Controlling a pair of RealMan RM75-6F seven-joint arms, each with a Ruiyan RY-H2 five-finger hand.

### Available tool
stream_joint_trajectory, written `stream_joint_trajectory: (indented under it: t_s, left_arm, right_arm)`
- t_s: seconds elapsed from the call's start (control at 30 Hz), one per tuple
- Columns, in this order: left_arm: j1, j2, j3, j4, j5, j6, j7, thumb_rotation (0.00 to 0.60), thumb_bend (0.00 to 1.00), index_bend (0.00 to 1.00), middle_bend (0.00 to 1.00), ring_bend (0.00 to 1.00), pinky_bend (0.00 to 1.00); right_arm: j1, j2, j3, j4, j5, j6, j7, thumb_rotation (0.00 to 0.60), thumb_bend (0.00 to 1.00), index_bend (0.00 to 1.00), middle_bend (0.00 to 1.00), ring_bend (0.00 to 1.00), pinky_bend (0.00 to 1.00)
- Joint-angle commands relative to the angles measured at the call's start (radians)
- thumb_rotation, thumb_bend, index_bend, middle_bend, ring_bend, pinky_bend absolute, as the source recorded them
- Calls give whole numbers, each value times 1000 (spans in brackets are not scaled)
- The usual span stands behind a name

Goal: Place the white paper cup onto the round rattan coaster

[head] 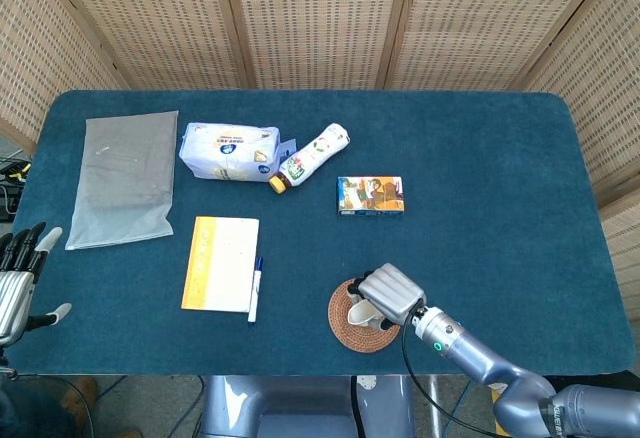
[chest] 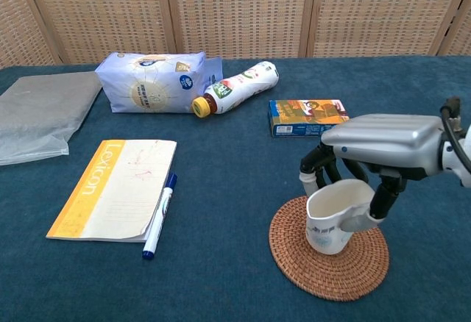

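Note:
My right hand [chest: 379, 149] grips the white paper cup [chest: 333, 217] from above, fingers wrapped around its rim. The cup stands over the round rattan coaster [chest: 324, 262], and its base looks to be touching the weave. In the head view the right hand [head: 390, 295] covers part of the cup [head: 360, 311] above the coaster [head: 343, 325] near the table's front edge. My left hand [head: 18, 276] hangs off the table's left front corner, fingers apart and holding nothing.
A yellow notebook [chest: 114, 188] with a blue pen [chest: 160, 215] lies at front left. Further back are a grey plastic bag [chest: 40, 113], a tissue pack [chest: 151, 81], a lying bottle [chest: 235, 86] and a small colourful box [chest: 309, 117].

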Motion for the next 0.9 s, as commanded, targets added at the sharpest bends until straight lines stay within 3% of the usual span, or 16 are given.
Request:
stream_joint_trajectory:
  t_s: [0.03, 0.23, 0.3, 0.37, 0.47, 0.7, 0.9]
  left_arm:
    - [0, 2, 0, 2, -2, -1, -6, 600, 0, 0, 0, 0, 0]
    - [0, 3, 1, 3, 1, 0, -10, 600, 0, 0, 0, 0, 0]
    - [0, 3, 1, 2, 2, 0, -8, 600, 0, 0, 0, 0, 0]
    - [0, 2, 2, 1, 3, 1, -4, 600, 0, 0, 0, 0, 0]
    - [0, 0, 2, 1, 1, 1, 1, 600, 0, 0, 0, 0, 0]
    - [-3, -2, 2, 1, -2, -3, 6, 600, 0, 0, 0, 0, 0]
    - [0, 0, 2, 0, 1, 2, 1, 600, 0, 0, 0, 0, 0]
  right_arm:
    - [8, -7, -10, -6, 45, -16, -45, 600, 233, 455, 479, 463, 582]
    - [5, 3, -17, -24, 62, 7, -75, 600, 227, 435, 458, 446, 567]
    - [5, 6, -21, -26, 63, 9, -76, 600, 178, 346, 360, 339, 449]
    - [7, 17, -31, -38, 84, -11, -71, 600, 52, 170, 140, 104, 208]
    - [4, 28, -27, -61, 89, 5, -73, 600, 0, 49, 4, 0, 53]
    - [-16, 63, -24, -109, 51, 68, -66, 600, 0, 23, 0, 0, 31]
    - [-59, 161, -38, -197, 0, 151, -74, 600, 0, 19, 0, 0, 13]
